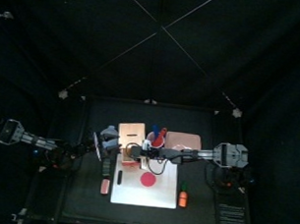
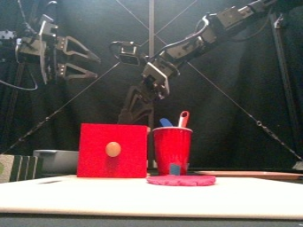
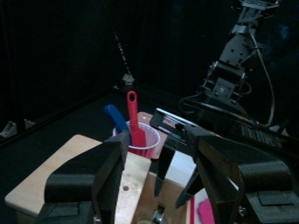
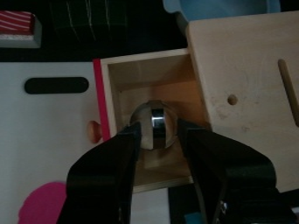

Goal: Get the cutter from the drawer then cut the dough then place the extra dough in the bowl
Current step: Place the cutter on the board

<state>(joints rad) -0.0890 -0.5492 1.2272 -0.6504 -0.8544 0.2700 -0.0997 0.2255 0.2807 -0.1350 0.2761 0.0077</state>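
Cutter [image 4: 155, 125] position settles the coming move. The round metal piece shows in line with the open drawer [image 4: 163, 83] of the wooden box [image 4: 246, 52], directly under the right gripper [image 4: 158, 136], which frames it on both sides. Its wire handle reads as a dark band across the ring, running lengthwise with the gripper, not crosswise. I cannot tell whether the right gripper is clenched on the cutter or only straddles it. Nor can I tell whether the cutter rests on the drawer floor or hangs above it. The right arm is plainly the nearer of the 2. The left gripper [image 3: 162, 144] is released, spread wide and empty, near the red cup [image 3: 140, 138].

Both wrist views look into the drawer; the front view meets its red face and hides the inside. The front view alone shows height: the left gripper hangs well above the box top and the right one is down at the open drawer, so a descent or a lift is likely the step in hand. It also shows the pink dough [image 2: 180, 179] lying flat before the cup on the white cutting board [image 4: 35, 131]. The bowl [image 2: 53, 160] is on the box's far side from the cup.
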